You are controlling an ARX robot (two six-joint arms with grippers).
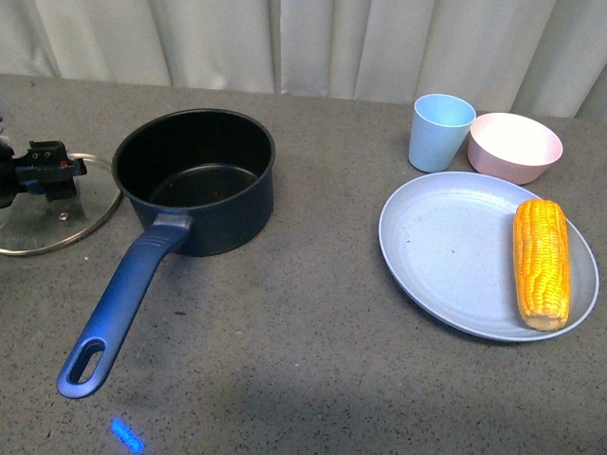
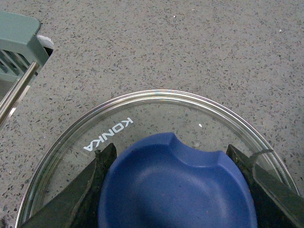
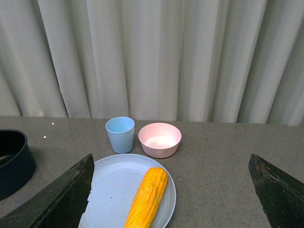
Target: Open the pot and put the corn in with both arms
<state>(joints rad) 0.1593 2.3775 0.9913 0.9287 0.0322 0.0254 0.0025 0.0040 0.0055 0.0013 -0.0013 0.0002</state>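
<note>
My left gripper (image 2: pixel 168 159) clamps the blue knob (image 2: pixel 175 190) of the clear glass lid (image 1: pixel 38 227), just beside the open navy-blue saucepan (image 1: pixel 194 180). My right gripper (image 3: pixel 171 161) gapes wide. The yellow-orange corn cob (image 1: pixel 542 261) lies on a pale-blue plate (image 1: pixel 446 246), with a light-blue cup (image 1: pixel 441 131) and a pink bowl (image 1: pixel 515 147) behind.

The lid (image 2: pixel 156 118) is clear glossy glass; the table (image 1: pixel 313 360) matt, speckled.

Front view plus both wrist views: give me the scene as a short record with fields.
pot: lid off, empty, on the table
lid: glass, by the pot's left side
left gripper: fingers against both sides of the lid's blue knob
right gripper: open, empty, facing the corn
corn: lying on the plate, right part
behind plate: cup, pink bowl
</note>
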